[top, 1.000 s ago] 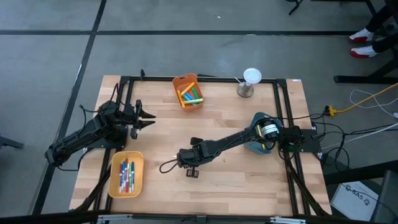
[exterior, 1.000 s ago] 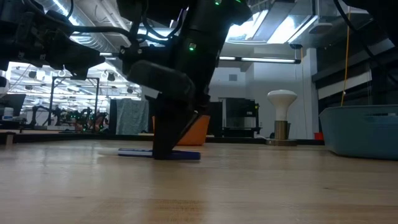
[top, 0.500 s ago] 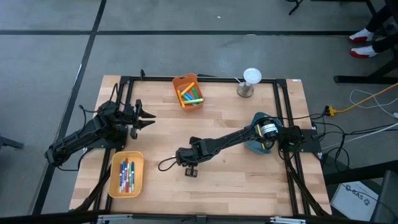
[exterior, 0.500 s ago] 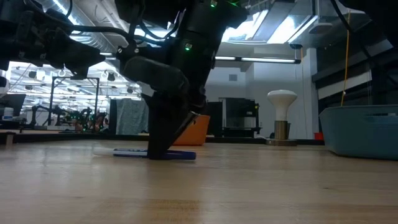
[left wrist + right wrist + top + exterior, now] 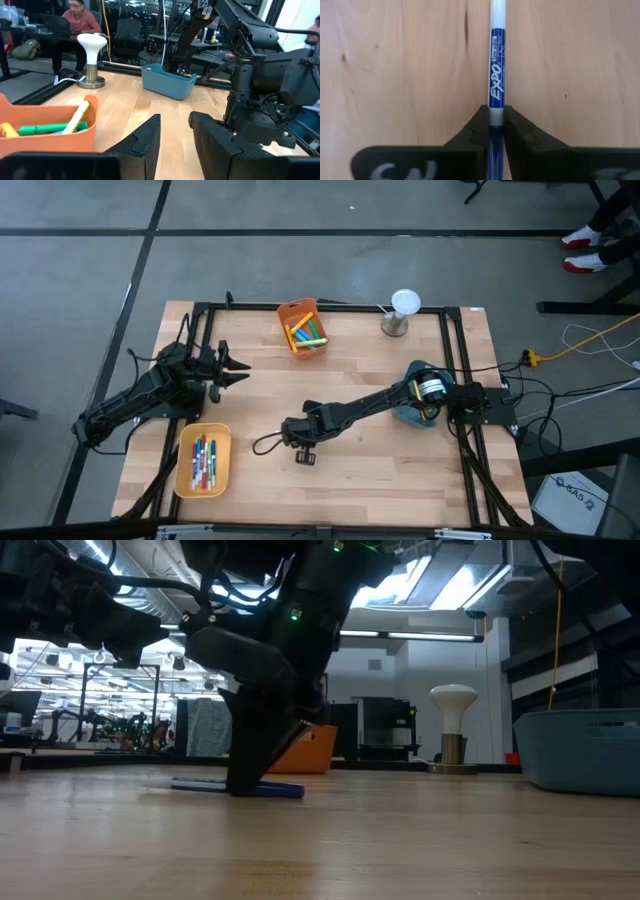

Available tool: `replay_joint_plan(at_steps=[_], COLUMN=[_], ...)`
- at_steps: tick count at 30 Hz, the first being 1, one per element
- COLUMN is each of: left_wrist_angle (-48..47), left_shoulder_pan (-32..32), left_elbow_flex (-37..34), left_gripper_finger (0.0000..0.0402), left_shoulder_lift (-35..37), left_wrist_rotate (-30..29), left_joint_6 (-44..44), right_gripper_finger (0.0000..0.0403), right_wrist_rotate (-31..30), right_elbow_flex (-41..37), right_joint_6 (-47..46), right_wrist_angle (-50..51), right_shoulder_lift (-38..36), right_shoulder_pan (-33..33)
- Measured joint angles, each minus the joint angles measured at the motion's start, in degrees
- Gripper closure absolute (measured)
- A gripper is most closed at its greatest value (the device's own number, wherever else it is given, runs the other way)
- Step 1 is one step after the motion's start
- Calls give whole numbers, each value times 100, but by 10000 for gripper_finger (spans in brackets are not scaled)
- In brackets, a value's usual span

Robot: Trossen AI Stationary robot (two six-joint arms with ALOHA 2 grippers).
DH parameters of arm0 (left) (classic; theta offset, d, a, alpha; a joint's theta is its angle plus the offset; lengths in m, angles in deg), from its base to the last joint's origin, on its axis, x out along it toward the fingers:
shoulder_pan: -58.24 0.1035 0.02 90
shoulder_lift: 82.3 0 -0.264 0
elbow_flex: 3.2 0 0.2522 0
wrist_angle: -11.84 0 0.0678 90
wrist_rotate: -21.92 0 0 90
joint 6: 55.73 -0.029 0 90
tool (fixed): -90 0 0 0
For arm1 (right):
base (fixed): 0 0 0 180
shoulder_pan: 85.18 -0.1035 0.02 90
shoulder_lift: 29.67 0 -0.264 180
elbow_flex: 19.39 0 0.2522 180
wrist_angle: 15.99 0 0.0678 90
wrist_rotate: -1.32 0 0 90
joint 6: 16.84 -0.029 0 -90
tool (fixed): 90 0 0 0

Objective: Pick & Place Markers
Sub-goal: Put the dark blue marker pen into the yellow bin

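A blue marker [image 5: 497, 60] with a white barrel lies flat on the wooden table [image 5: 380, 470] near its middle, and shows in the low view as a blue stick [image 5: 280, 790]. My right gripper [image 5: 496, 125] is shut on it, reaching in from the table's right [image 5: 272, 443]. Further markers lie in an orange bin [image 5: 302, 327] at the far edge and in a yellow bin [image 5: 203, 460] at the near left. My left gripper [image 5: 175, 130] waits open and level above the table's left side [image 5: 240, 370], with nothing between its fingers. My right gripper pinches the marker between its two fingers [image 5: 477, 127], where the white barrel meets the dark blue end [image 5: 496, 119]. The fingers slant steeply down from the table's right, one on each side of the marker. The marker lies level along the table top.
A blue-grey bin [image 5: 415, 408] sits under my right arm at the table's right. A white mushroom-shaped lamp [image 5: 402, 312] stands at the far right. A black frame [image 5: 460, 370] runs round the table. A person [image 5: 82, 20] sits in the room beyond.
My right gripper has shifted a little toward the table's left edge, and the blue marker has slid that way along the table with it, staying flat.
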Motion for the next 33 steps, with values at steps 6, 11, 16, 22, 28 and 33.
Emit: replay_joint_plan(at_steps=[6, 11, 16, 22, 28, 33], left_wrist_angle=[-10, -68, -54, -237, -363, -197], left_shoulder_pan=[-2, -2, -156, -710, -1527, -2146], left_elbow_flex=[0, 36, 138, 141, 142, 142], left_gripper_finger=[294, 292, 285, 264, 231, 205], left_shoulder_lift=[0, -2, -5, -367, -1027, -1717], left_wrist_rotate=[46, 782, 1128, 967, 289, -681], left_joint_6=[545, 463, 506, 500, 45, -391], right_gripper_finger=[366, 369, 363, 368, 364, 366], right_wrist_rotate=[-126, -587, -784, -1381, -2015, -2081], right_elbow_flex=[2, 2, 2, -144, -723, -952], right_joint_6=[-368, -800, -766, -872, -1319, -1147], right_wrist_angle=[-170, -285, -162, 203, -95, -1046], right_shoulder_lift=[4, 11, -31, -332, -731, -876], right_shoulder_pan=[66, 81, 89, 23, -190, -208])
